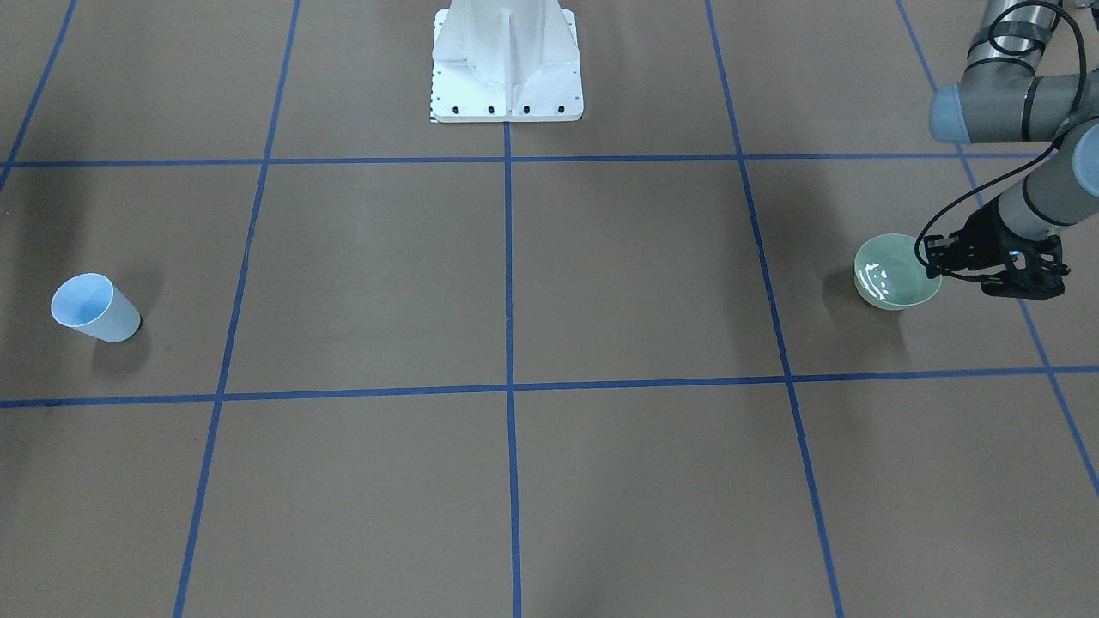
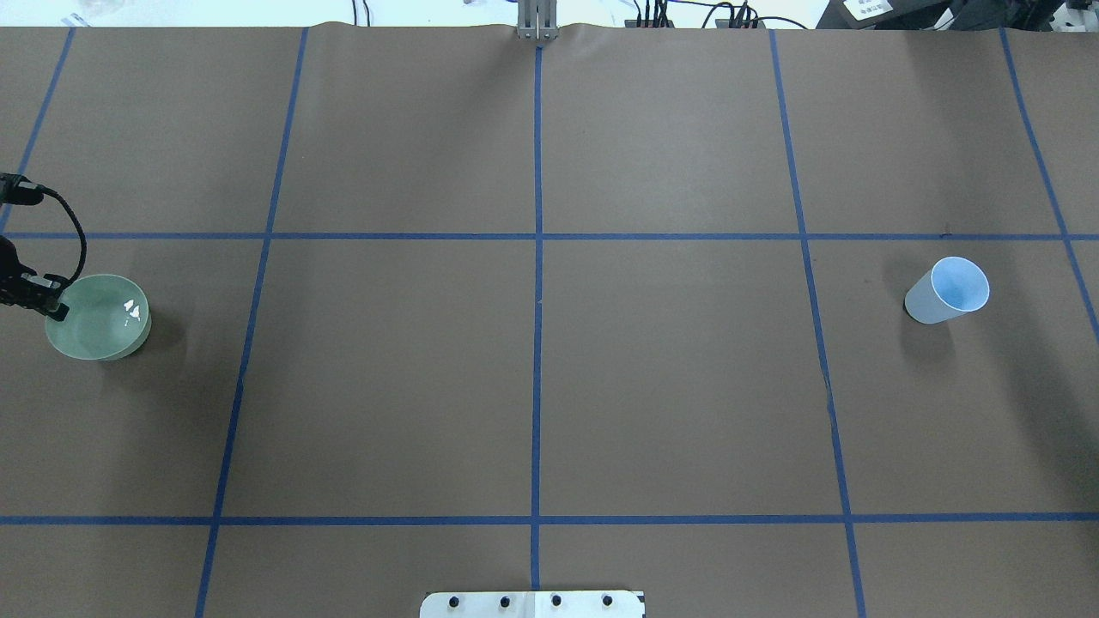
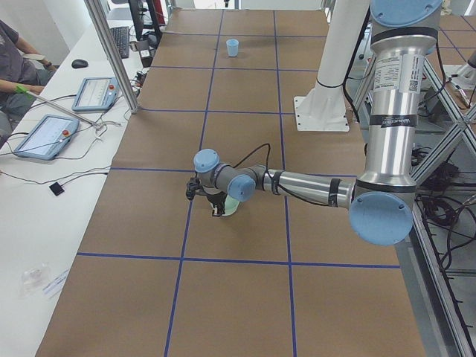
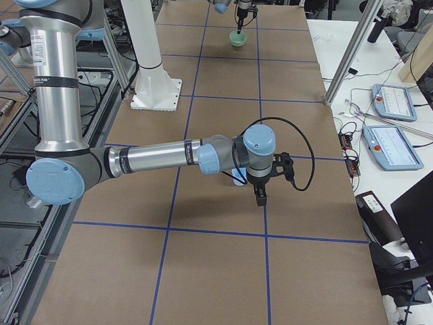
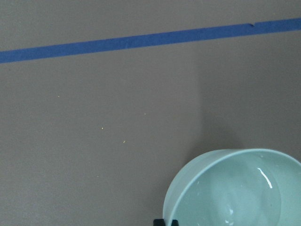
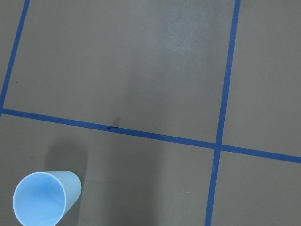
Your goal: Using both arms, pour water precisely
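Observation:
A pale green bowl [image 1: 893, 279] stands on the brown table, also in the overhead view [image 2: 99, 319]. My left gripper [image 1: 932, 264] is at the bowl's rim with its fingers pinched across the rim; the left wrist view shows the bowl [image 5: 235, 193] and black fingertips [image 5: 160, 222] at the rim. A light-blue cup [image 1: 93, 307] stands open-topped at the other end [image 2: 947, 290]. My right gripper [image 4: 260, 195] shows only in the exterior right view, pointing down beside the cup [image 6: 43, 200]; I cannot tell whether it is open or shut.
The white pedestal base [image 1: 506, 64] stands at the robot's side of the table. Blue tape lines [image 2: 537, 257] divide the brown surface into squares. Beyond the table's far edge are posts, tablets [image 3: 44, 134] and a seated person [image 3: 13, 59].

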Motion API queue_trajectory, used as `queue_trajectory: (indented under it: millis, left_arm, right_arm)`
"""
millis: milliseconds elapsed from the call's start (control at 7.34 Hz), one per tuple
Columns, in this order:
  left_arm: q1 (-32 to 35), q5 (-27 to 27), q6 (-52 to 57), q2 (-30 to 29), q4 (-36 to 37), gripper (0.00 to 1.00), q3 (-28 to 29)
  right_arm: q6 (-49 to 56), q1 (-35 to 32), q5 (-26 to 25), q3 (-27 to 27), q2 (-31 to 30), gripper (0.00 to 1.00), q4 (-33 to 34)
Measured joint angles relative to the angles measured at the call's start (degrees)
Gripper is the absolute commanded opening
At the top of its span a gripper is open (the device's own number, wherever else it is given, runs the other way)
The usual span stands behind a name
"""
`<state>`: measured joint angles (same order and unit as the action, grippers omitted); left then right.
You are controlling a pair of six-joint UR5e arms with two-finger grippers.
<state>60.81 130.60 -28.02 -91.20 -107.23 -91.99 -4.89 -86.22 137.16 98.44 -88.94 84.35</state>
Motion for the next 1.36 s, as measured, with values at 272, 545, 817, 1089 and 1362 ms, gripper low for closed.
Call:
queue_trajectory:
  millis: [272,545,817,1089,1362]
  left_arm:
    - [0.07,-0.14,0.7,-0.11,-0.05,1.0,0.63]
    - [2.19,0.1,1.02,-0.31,-0.03,1.0,0.18]
    - [7.32,0.34,4.35,-0.42,0.56,1.0,-1.53]
    - [12.82,1.36,8.5,-0.41,1.45,1.0,-3.25]
    - [18.84,5.35,14.5,-0.36,5.07,1.0,-3.77]
  right_arm:
    - [-0.05,0.0,0.23,0.0,0.0,1.0,0.0]
    - [-0.05,0.0,1.0,0.0,0.03,1.0,-0.22]
    - [-0.04,0.0,1.18,-0.1,-0.1,1.0,-0.44]
    - [0.08,-0.06,0.65,-0.04,-0.6,1.0,-0.55]
    - [0.41,-0.08,-1.46,0.05,-0.84,1.0,-0.58]
